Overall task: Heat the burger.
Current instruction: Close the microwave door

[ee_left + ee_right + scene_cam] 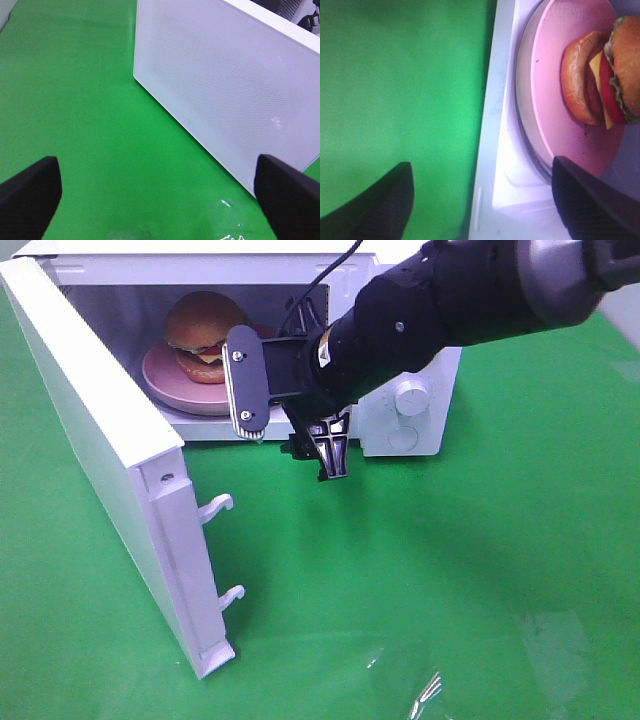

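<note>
Burger is inside the microwave, upper left of the overhead view. It sits on the pink plate, dome bun up. The right wrist cam shows it close: brown bun, red slice, yellow cheese edge, bit of green lettuce, all on the plate and well inside the oven mouth.

Door is swung wide open and runs from the upper left corner down toward bottom centre. Its two white latch hooks stick out over the green table. Two white knobs are on the panel at the right side of the oven.

Right hand: spread wide, nothing between the jaws, nothing gripped. In the overhead view it hangs at upper centre, just in front of the oven opening and right of the plate, w/ its black arm coming in from the upper right corner. Its own cam has one finger over the green table and the other over the oven's front ledge near the plate rim. It's not touching the burger.

Left hand: also fully apart and empty. It's not in the overhead shot. Its cam looks past two black fingertips at the table and the door's outer face w/ its dotted mesh window.
</note>
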Available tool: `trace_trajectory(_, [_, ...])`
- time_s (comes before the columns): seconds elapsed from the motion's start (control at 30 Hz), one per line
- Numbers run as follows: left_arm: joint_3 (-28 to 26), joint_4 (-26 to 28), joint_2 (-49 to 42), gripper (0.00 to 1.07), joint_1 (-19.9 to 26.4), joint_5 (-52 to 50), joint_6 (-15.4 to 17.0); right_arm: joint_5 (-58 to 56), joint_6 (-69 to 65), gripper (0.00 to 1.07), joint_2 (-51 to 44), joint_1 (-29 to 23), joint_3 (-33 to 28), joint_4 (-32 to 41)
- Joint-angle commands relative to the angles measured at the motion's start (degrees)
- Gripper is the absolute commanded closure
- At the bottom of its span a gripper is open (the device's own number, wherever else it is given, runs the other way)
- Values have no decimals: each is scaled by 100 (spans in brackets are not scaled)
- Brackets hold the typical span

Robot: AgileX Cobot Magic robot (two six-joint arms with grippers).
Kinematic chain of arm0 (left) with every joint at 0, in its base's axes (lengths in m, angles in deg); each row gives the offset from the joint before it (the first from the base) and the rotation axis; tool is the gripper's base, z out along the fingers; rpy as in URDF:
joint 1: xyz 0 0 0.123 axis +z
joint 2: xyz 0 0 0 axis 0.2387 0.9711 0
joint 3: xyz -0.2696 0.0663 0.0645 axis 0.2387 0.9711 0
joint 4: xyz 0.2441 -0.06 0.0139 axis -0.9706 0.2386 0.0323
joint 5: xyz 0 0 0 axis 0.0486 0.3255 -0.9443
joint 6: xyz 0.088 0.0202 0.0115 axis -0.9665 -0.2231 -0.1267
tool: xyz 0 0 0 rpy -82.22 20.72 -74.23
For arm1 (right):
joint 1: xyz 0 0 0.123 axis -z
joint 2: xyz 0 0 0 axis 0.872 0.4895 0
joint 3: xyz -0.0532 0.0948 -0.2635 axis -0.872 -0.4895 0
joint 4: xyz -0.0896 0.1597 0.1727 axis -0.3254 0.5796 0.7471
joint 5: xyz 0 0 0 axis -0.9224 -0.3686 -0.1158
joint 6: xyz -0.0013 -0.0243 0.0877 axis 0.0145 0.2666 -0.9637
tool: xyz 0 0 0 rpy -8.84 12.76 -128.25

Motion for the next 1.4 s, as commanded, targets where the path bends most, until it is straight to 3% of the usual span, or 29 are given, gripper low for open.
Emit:
trace_trajectory(0.03, [17, 40, -6, 10, 17, -46, 6, 97, -206, 32, -258, 86, -235, 6])
trace_trajectory(0.27, [17, 40, -6, 10, 17, -46, 6, 264, -728, 32, -1043, 321, -1192, 11])
trace_trajectory(0.6, [17, 40, -6, 10, 17, -46, 6, 355, -1581, 32, -1748, 321, -1971, 23])
trace_trajectory(0.83, [17, 40, -6, 10, 17, -46, 6, 350, -3335, 32, -2510, 321, -2647, 63])
trace_trajectory(0.93, [17, 40, -6, 10, 17, -46, 6, 350, -3587, 32, -2595, 321, -2710, 63])
trace_trajectory(1.07, [17, 40, -6, 10, 17, -46, 6, 281, -5202, 32, -3151, 321, -3060, 63])
trace_trajectory(1.4, [17, 40, -6, 10, 17, -46, 6, -384, -6268, 32, -3925, 321, -3186, 63])
